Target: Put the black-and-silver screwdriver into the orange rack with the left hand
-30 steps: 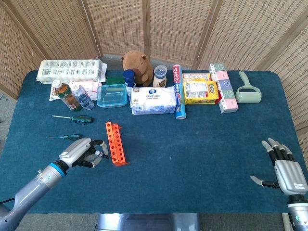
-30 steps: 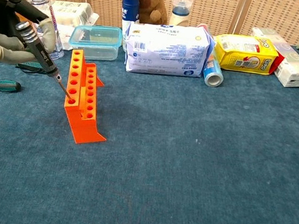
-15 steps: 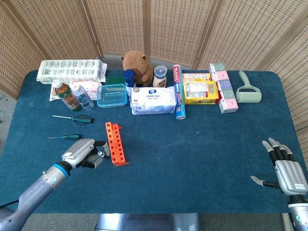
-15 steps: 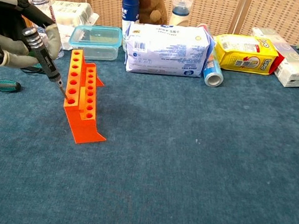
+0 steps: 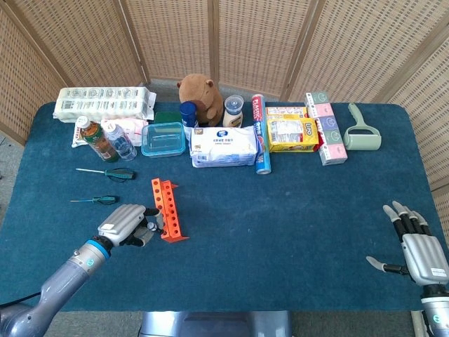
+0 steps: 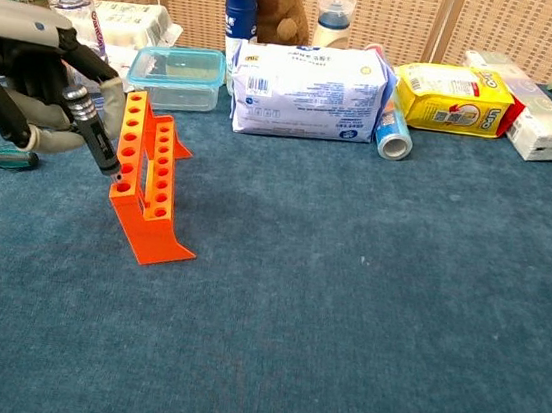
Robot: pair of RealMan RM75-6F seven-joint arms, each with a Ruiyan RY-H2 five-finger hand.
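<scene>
- Screwdriver with a black-and-silver handle (image 6: 92,130) is held tilted in the left hand (image 5: 130,226), its tip down at the near-left end of the orange plastic rack (image 6: 146,181); whether the tip sits inside a hole cannot be told from either view.
- Left hand, seen in the chest view as dark fingers (image 6: 21,69) wrapped round the screwdriver handle, is closed on the tool and sits just beside the rack's left side.
- Orange rack stands on the blue-carpeted desk (image 5: 280,232), two rows of round holes running away from the robot, with a sloped foot at its near end.
- Right hand (image 5: 419,253) hovers above the near right edge of the desk with its fingers spread apart and nothing in it.
- Two green-handled screwdrivers lie on the desk left of the rack: one nearer the bottles (image 5: 112,173), one closer to the left hand (image 5: 98,200).
- Clear plastic box with a blue lid (image 5: 163,139) sits behind the rack, and a white-and-blue pack of wipes (image 5: 224,146) lies to its right.
- Brown plush animal (image 5: 198,90) sits at the back of the desk, with a yellow snack bag (image 5: 292,133) and a pale green lint roller (image 5: 362,130) further right.
- White egg carton (image 5: 105,102) lies at the back left, with two drink bottles (image 5: 105,139) just in front of it.
</scene>
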